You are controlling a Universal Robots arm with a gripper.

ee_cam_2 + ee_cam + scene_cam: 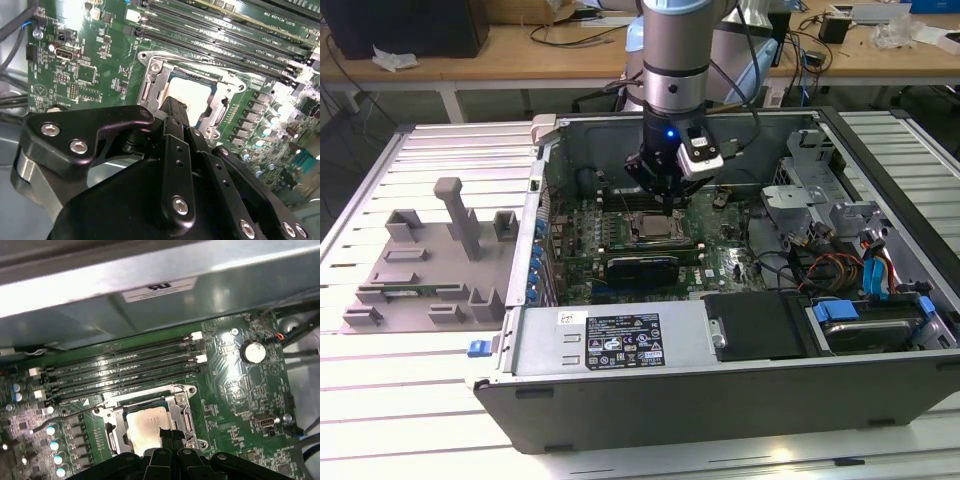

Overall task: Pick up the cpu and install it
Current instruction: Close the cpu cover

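Bright, possibly overhead glare on cpu (190, 92)

The computer case (720, 415) lay open upward, leaving a clear vertical path to the board. The end effector (667, 210) stood directly over the cpu (145, 427). A raised metal socket frame (185, 410) ringed the cpu, with memory slots (125, 370) just beside it. The drive cage (820, 190) stood well apart, toward the exterior view's right.

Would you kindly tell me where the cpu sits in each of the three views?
Exterior view: the cpu sits near the middle of the motherboard.
Second wrist view: cpu, near the memory slots.
First wrist view: cpu, near those slots.
Shared landmark: the metal socket frame around it.
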